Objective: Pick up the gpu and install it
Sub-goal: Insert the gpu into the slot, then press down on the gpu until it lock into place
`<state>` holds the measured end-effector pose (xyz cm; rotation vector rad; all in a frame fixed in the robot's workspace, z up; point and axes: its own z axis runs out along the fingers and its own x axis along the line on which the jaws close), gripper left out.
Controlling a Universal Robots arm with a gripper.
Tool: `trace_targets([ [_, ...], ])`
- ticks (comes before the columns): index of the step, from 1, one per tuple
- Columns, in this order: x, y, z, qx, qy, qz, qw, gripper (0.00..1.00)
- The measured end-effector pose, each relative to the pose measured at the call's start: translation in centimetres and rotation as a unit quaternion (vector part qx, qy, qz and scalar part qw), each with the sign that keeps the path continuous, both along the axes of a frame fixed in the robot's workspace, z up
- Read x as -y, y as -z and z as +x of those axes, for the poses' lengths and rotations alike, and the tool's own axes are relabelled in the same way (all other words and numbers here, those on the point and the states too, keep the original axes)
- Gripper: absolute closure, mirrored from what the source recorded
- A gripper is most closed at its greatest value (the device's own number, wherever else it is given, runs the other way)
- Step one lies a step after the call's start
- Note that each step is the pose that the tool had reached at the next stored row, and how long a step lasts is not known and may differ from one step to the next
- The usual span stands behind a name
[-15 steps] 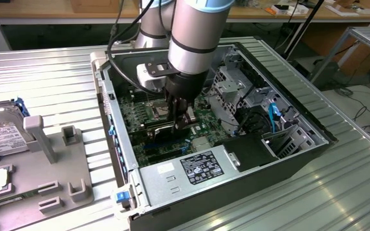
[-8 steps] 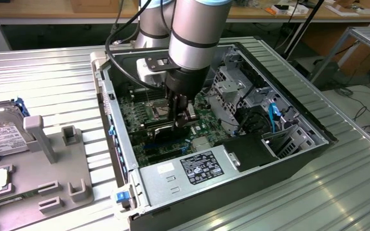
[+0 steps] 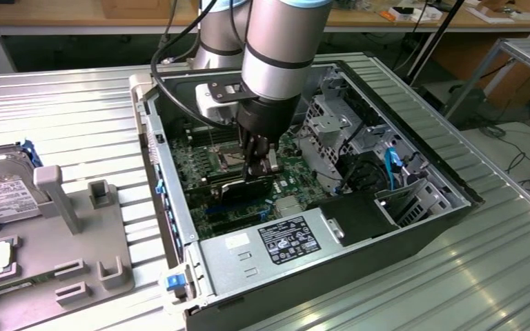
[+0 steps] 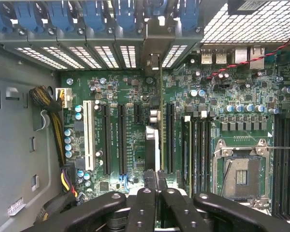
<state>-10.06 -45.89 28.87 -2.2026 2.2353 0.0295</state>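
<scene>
GPU (image 4: 156,121) is seen edge-on in the wrist view, standing upright over the motherboard (image 4: 217,96) among the long black expansion slots (image 4: 121,140), its bracket end meeting the slotted rear panel (image 4: 111,53) of the case. Whether it is fully seated in a slot cannot be told. In the exterior view the card (image 3: 237,187) is seen as a dark board at frame centre, inside the open PC case (image 3: 430,172), just under the fingers.

The gripper (image 4: 157,181) is clamped on the card's top edge: both fingers are pressed together with the thin board between them, no gap visible. In the exterior view the gripper (image 3: 257,162) is pointed straight down into the case, with the arm (image 3: 279,48) entering from the upper centre of the frame.

Around the card: empty CPU socket (image 4: 241,174) at lower right of the wrist view, white slot (image 4: 89,137) left of centre, a cable bundle (image 4: 50,116) at far left. Power supply (image 3: 265,248) with a black label is at lower centre of the exterior view, drive cage (image 3: 339,131) right of the arm.

The case is laid on a ribbed metal table (image 3: 72,117). At the exterior view's left, a grey fixture (image 3: 72,241) is seen, with a hard drive (image 3: 3,186) resting by it, well apart from the case.
</scene>
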Motion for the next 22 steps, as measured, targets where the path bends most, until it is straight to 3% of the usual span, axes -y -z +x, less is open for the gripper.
trace_targets([
  [16,0.00,-0.04,-0.1,-0.0001,0.000,0.0000,1.0000,0.89],
  [22,0.00,-1.59,-1.4,-0.0009,0.001,0.0003,1.0000,0.89],
])
